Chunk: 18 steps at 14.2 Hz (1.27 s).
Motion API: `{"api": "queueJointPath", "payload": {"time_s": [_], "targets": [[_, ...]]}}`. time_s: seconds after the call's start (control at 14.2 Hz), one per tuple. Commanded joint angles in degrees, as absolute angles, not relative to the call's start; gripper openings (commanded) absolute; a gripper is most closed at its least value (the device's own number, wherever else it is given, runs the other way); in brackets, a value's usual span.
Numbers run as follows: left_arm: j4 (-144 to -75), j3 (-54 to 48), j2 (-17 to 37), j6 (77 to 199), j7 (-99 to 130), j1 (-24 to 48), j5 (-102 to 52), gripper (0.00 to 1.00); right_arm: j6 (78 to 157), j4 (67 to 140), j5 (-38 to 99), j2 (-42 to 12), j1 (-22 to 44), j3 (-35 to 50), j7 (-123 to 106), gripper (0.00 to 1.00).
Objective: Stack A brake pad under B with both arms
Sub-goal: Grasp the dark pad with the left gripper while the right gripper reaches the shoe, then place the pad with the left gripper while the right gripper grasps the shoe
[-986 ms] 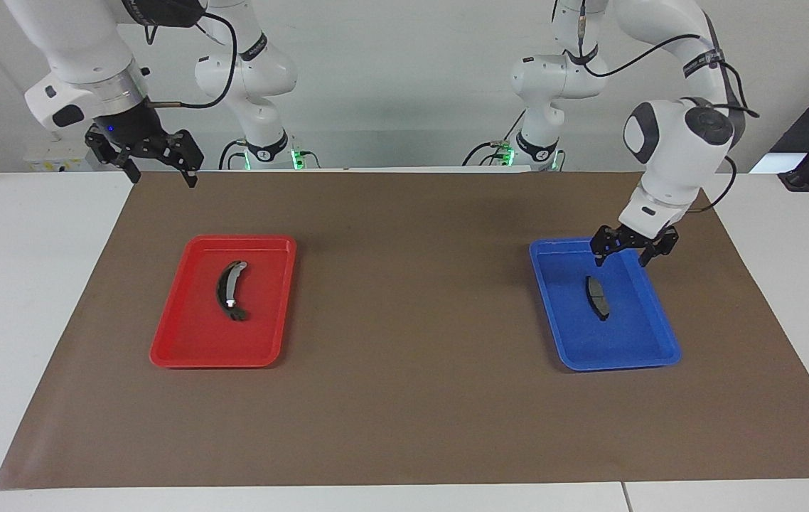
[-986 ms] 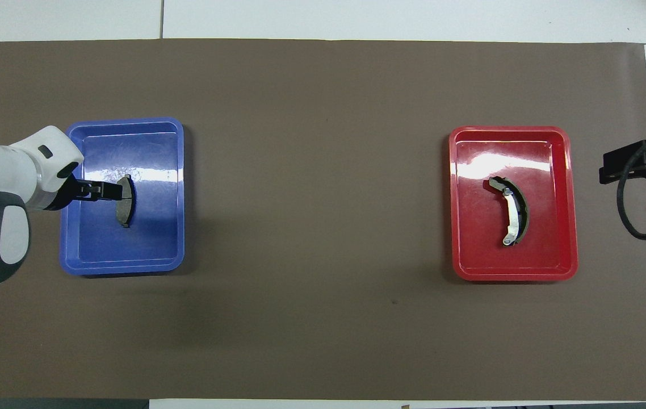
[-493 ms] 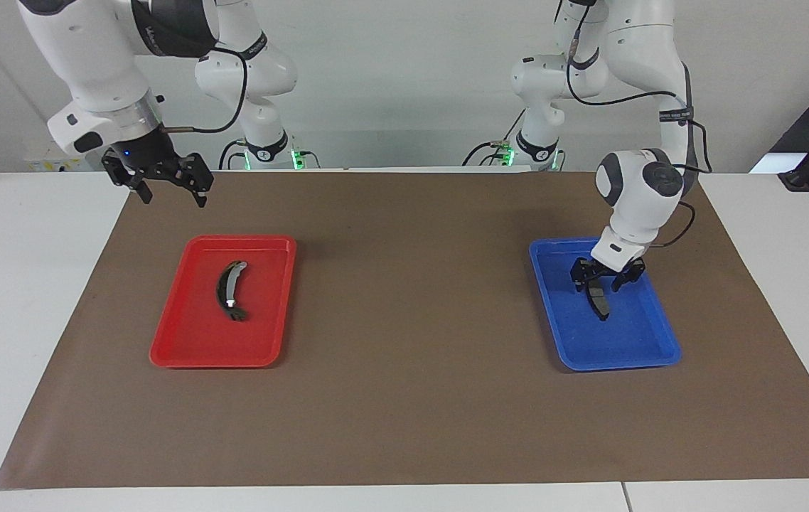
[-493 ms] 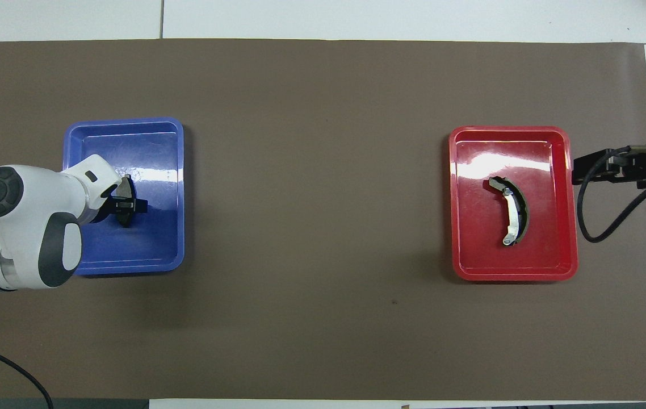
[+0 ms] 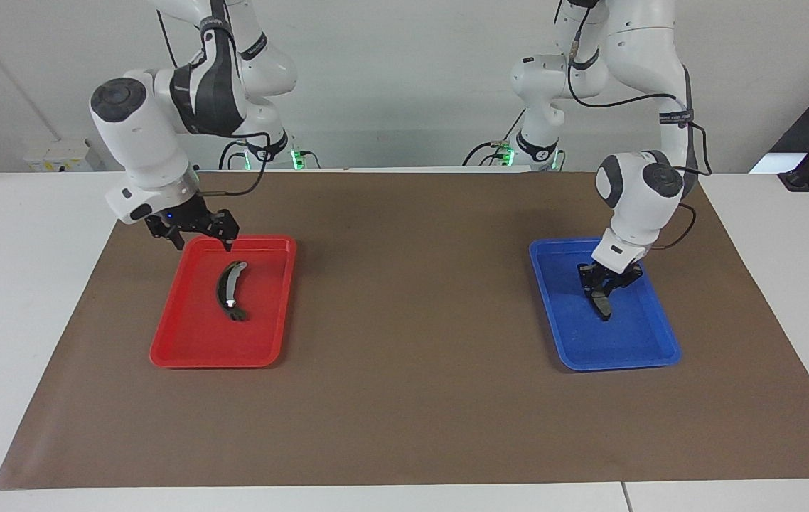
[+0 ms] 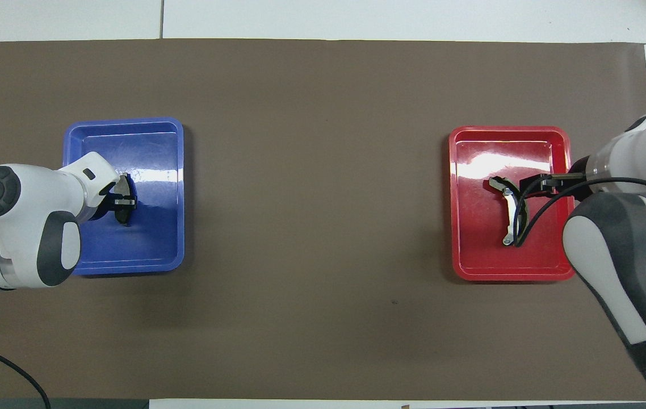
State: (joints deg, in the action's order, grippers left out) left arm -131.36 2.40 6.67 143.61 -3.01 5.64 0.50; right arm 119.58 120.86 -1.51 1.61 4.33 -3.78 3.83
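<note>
Two pieces apart, nothing stacked yet. Nearest robots: right gripper (image 5: 195,238) up over red tray (image 5: 184,341) rim, jaws spread, empty. Left gripper (image 5: 602,284) down in blue tray (image 5: 653,355), jaws seemingly pinching short pad (image 5: 601,304). Crescent piece (image 5: 228,290) lies flat in red tray. Both long axes run roughly toward-and-away from robots. Left: lift, carry, stack.

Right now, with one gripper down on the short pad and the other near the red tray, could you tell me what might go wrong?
1. The left gripper grips A brake pad near its middle, but the pad may still swing or slip when lifted from the blue tray.
2. The right gripper hangs open over the red tray's right-hand rim; coming straight down, a finger might catch the rim before reaching B.
</note>
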Motion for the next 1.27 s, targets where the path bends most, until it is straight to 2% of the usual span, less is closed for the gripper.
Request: {"api": "queueJointPath", "payload": {"time_s": [0.0, 0.14, 0.28, 0.49, 0.63, 0.77, 0.92, 1.06, 1.13, 1.2], "targets": [[-129.74, 2.37, 1.16, 135.31, -2.55, 7.11, -0.09, 0.06, 130.13, 129.00, -0.70, 1.15, 3.69, -3.60, 1.50, 1.00], [-124.83, 2.46, 1.14, 127.56, 1.99, 13.15, -0.09, 0.06, 134.37, 131.21, -0.70, 0.36, 3.60, -3.60, 1.32, 1.00], [-124.98, 2.46, 2.02, 130.93, 13.38, 21.23, -0.09, 0.06, 135.52, 132.10, -0.62, -1.49, 2.90, -3.60, -0.69, 1.00], [-123.93, 2.55, 6.50, 137.26, 26.70, 32.14, 0.26, 0.05, 138.95, 133.50, 1.23, -2.89, 2.37, -3.60, -2.55, 1.00], [-119.30, 2.55, 11.39, 137.03, 28.29, 36.97, 0.26, 0.05, 141.93, 134.82, 1.23, -3.51, 2.29, -3.60, -2.55, 1.00], [-110.87, 2.72, 19.12, 136.59, 34.51, 40.85, 0.26, 0.05, 142.03, 135.09, 1.23, -4.74, 2.37, -3.60, -2.37, 1.00], [-106.28, 2.64, 22.14, 134.48, 35.51, 43.23, 0.35, 0.06, 141.77, 135.09, 1.23, -5.01, 2.20, -3.60, -2.90, 0.99], [-104.33, 2.46, 24.60, 135.61, 35.51, 45.08, 0.18, 0.11, 141.07, 135.09, 1.23, -4.92, 2.28, -3.60, -3.25, 0.95], [-104.76, 2.37, 24.96, 137.09, 35.59, 45.09, -0.09, 0.19, 140.63, 135.09, 1.23, -4.92, 2.20, -3.60, -3.51, 0.92], [-105.20, 2.37, 25.05, 137.81, 35.60, 45.35, -0.09, 0.44, 140.54, 135.09, 1.32, -4.83, 2.11, -3.69, -4.73, 0.84]]}}
